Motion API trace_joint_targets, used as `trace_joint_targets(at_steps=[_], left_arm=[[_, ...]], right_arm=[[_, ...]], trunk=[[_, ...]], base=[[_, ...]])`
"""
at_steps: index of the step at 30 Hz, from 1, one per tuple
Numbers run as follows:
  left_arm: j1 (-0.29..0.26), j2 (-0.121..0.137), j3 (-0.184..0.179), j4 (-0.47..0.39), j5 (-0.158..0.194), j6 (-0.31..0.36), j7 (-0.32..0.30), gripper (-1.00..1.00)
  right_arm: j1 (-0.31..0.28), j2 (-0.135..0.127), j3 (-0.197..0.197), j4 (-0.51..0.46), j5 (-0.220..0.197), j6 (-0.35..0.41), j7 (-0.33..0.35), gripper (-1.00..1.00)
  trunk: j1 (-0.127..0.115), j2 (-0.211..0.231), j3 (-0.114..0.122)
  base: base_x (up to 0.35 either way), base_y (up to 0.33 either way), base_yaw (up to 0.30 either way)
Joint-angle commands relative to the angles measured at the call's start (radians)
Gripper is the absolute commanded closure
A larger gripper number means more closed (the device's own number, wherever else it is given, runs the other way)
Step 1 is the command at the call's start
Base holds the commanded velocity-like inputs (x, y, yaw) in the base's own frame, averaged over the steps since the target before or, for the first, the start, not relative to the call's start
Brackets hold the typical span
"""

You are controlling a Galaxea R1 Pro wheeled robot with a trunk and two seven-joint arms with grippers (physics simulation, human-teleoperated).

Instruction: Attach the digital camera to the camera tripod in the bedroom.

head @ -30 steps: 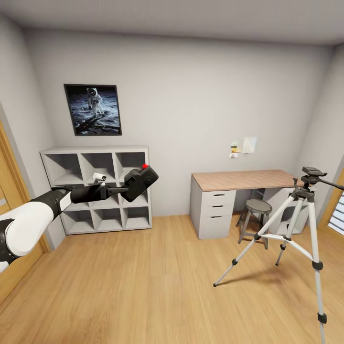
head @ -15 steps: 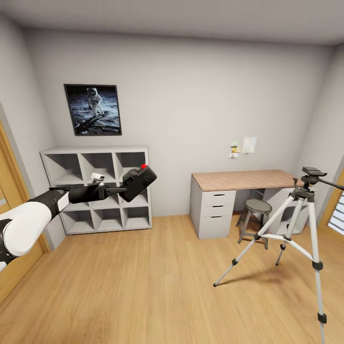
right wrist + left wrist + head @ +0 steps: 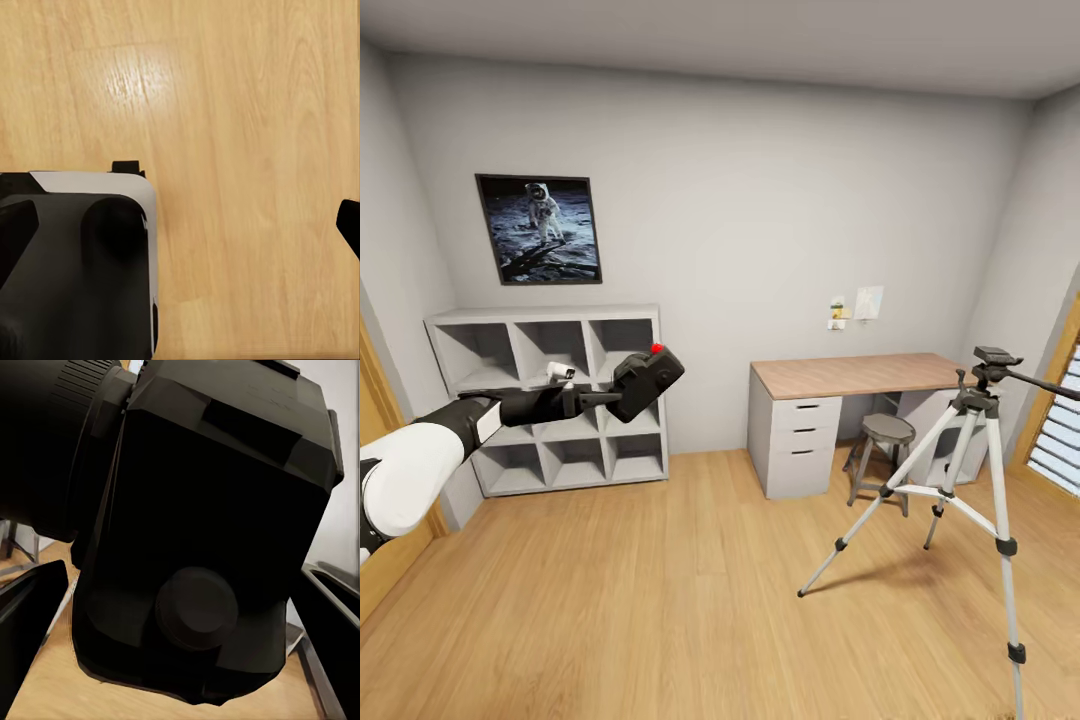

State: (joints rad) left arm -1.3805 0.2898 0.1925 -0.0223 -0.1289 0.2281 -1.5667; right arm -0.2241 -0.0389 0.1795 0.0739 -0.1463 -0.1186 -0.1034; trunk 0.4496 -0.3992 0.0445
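Left gripper [image 3: 603, 399] clamped on camera [image 3: 646, 381], arm stretched out mid-air in front of cube shelf [image 3: 545, 395]. Camera is small, black, boxy, tilted, with red round button [image 3: 657, 348] on top; in the left wrist view its body [image 3: 202, 532] sits between the two dark fingers [image 3: 26, 619], ribbed lens barrel [image 3: 52, 442] to one side, round knob [image 3: 196, 607] on the facing side. Tripod [image 3: 960, 470] stands on wood floor [image 3: 660, 600] at the right, well apart from camera: silver legs, black joints and feet, dark grey head [image 3: 992, 360], long black handle [image 3: 1050, 384]. Stool [image 3: 880, 450] and desk [image 3: 840, 410] behind it. Right gripper: can't tell its state; right wrist view shows floor [image 3: 247, 135] and robot base [image 3: 75, 262]
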Motion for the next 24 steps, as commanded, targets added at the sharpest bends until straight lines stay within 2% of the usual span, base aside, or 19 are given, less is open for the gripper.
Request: trace_joint_targets(at_steps=[1, 17, 24], left_arm=[[0.0, 0.0, 0.015, -0.001, -0.011, 0.01, -0.004, 1.0], [0.0, -0.003, 0.014, -0.001, -0.011, 0.007, -0.004, 1.0], [0.0, -0.004, 0.014, -0.001, -0.011, 0.008, -0.004, 1.0]], right_arm=[[-0.001, 0.001, 0.008, 0.004, -0.01, -0.007, 0.0, -1.0], [-0.001, 0.001, 0.008, 0.004, -0.01, -0.007, 0.001, -1.0], [-0.001, 0.001, 0.009, 0.004, -0.01, -0.007, 0.001, -1.0]], trunk=[[0.0, -0.001, 0.0], [0.0, -0.001, 0.0], [0.0, -0.001, 0.0]], base=[[0.0, 0.0, -0.229], [0.0, 0.0, -0.206], [0.002, 0.0, -0.085]])
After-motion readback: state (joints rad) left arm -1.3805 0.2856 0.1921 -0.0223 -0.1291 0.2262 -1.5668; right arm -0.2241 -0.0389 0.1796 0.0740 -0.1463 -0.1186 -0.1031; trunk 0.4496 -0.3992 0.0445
